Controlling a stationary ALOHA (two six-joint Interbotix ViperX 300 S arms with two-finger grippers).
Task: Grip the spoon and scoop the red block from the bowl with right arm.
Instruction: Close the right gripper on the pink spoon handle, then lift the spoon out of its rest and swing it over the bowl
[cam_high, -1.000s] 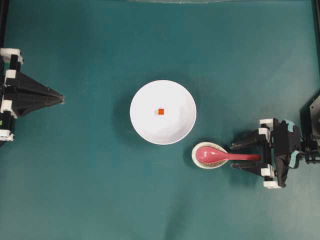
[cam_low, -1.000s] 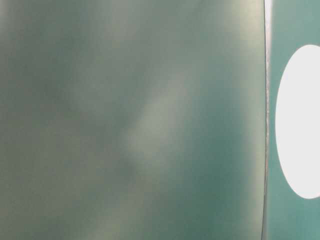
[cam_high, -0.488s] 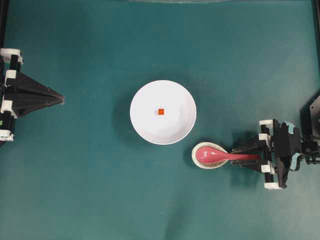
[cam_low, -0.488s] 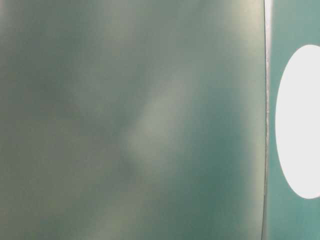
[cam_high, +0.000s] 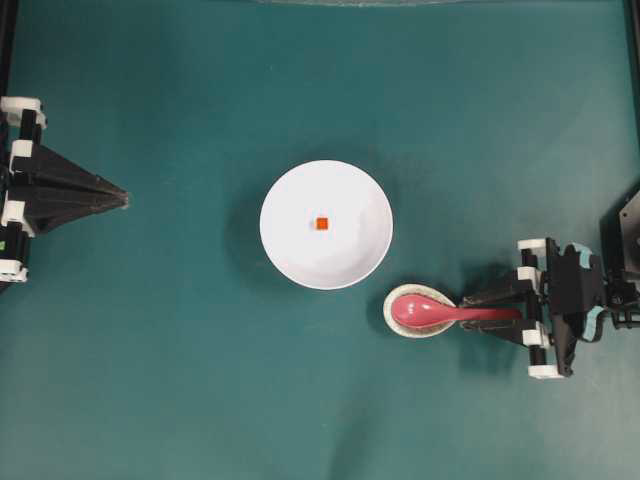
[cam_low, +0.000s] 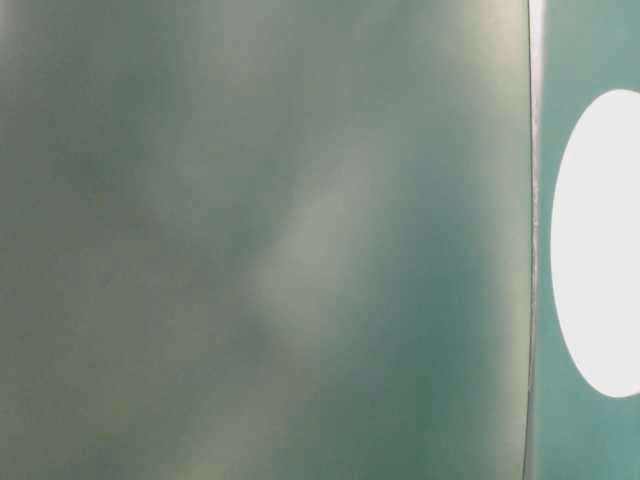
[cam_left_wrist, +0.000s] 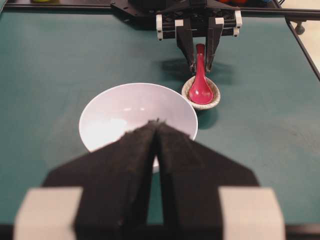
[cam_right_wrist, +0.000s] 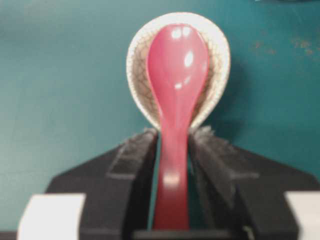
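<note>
Spoon: glossy pink-red spoon with an oval scoop and a short straight handle; the scoop lies in a small speckled, crackle-glazed egg-shaped rest, and the handle runs out over the rest's narrow end toward the right arm.
Bowl: large, round, smooth white bowl near the middle of the matte teal surface, just up and left of the rest, not touching it.
Red block: tiny orange-red cube lying near the centre of the bowl, well apart from the spoon.
Right tool: black, white-trimmed right tool with teal patches, reaching low and level from the right edge; its rough dark fingers are closed against both sides of the spoon's handle.
Left tool: left tool at the far left edge, pointing toward the bowl, its two black wedge fingers pressed together on nothing.
</note>
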